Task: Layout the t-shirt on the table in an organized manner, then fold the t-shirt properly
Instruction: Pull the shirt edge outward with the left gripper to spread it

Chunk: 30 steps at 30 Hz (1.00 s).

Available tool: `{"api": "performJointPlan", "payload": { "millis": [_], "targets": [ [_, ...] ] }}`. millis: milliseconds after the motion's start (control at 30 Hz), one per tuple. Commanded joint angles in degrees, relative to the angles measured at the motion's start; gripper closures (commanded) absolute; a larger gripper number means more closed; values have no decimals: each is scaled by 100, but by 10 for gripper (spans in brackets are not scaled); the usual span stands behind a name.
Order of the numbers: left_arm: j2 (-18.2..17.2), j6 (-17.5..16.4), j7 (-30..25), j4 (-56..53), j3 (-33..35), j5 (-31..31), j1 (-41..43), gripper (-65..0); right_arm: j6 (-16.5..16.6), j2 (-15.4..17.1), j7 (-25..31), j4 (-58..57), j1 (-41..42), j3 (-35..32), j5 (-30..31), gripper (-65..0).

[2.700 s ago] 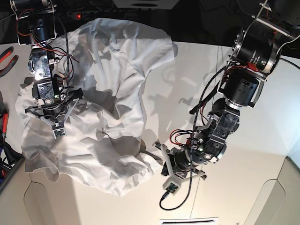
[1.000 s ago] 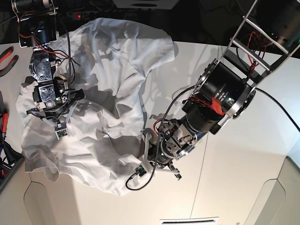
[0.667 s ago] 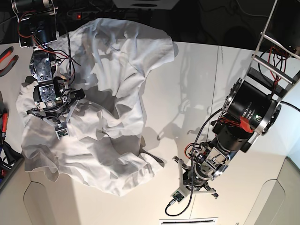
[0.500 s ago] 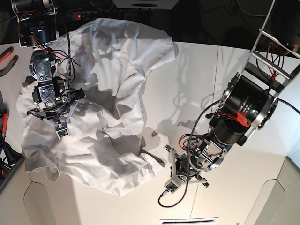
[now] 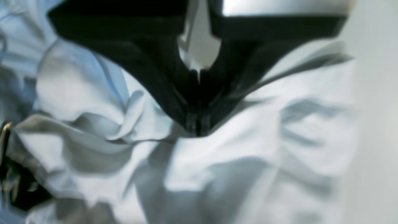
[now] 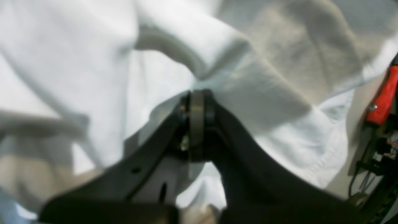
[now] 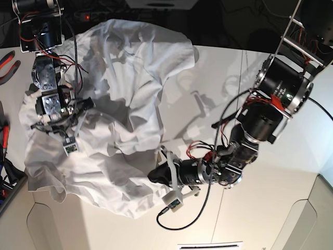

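The t-shirt (image 7: 114, 109) lay crumpled on the left part of the table (image 7: 270, 198) (in the base view), one sleeve reaching to the far edge. My left gripper (image 7: 154, 174) was at the shirt's near right edge, its fingers (image 5: 196, 121) pressed together over the cloth with nothing clearly between them. My right gripper (image 6: 196, 102) was closed too, its tips touching a fold.

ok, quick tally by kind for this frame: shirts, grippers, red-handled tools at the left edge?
t-shirt: 1
grippers: 2, left gripper and right gripper
red-handled tools: at least 2, partly cut off
Total: 5
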Motion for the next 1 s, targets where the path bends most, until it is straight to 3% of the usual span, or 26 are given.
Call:
{"api": "performJointPlan", "payload": {
  "millis": [0,33,67,133,200,300,467,767,967],
  "targets": [
    [-140,-38,205,341,-127,-179,-48,0,295,-35,-343,-77,-103,-35,365,0],
    [-245,-38,549,619,-221,-319,66,0,295,-35,-343,-77,-103,-35,365,0],
    [-345,-38,903,885,-304,-514,175,-39,295,-35,-341,-77,-101,-35,365,0],
    [-520,-38,1521,1368,-439,-1034,393,-216,295,-37,-321,-77,-98,-35,365,0],
    [-680,-38,2041,1779,-566,-1648,640,-318,295,-37,-302,-77,-98,-35,367,0],
    [-798,-38,2516,2194,-758,-2315,1032,-322,295,-37,-302,-77,-98,-35,367,0],
    [-579,-38,2538,2483,-933,-2409,1569,-322,297,-39,-304,-77,-101,-35,367,0],
    [490,-38,2341,2483,-931,-957,1668,-322,297,-39,-304,-77,-114,-35,367,0],
    [629,-38,2341,2483,-931,-713,1672,-313,297,-37,-302,-77,-114,-35,367,0]
  ]
}}
